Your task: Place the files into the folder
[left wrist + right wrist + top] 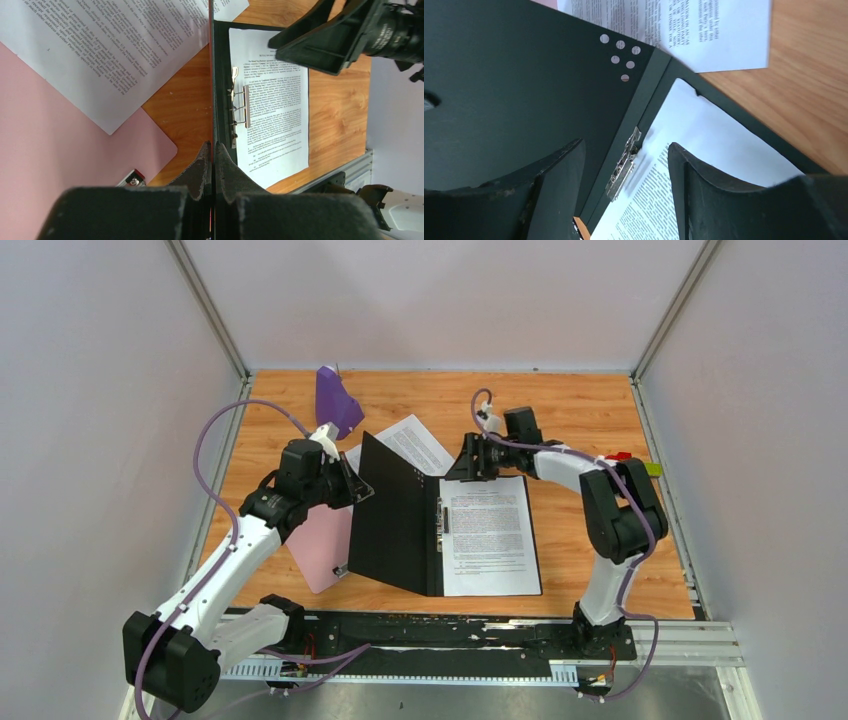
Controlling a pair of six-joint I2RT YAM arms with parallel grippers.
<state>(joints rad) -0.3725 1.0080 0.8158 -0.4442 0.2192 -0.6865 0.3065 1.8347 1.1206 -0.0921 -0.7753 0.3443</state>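
The folder (pixel 395 510), cover raised, hid part of the loose sheet (pixel 415 440); I couldn't read all its print.

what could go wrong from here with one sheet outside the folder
1. The left pincer grips only the thin edge of the raised folder cover; a slip may drop it onto the open right pincer over the filed sheet.
2. The loose sheet lies behind that cover, partly on the pink clipboard; reaching for it may bump the cover.
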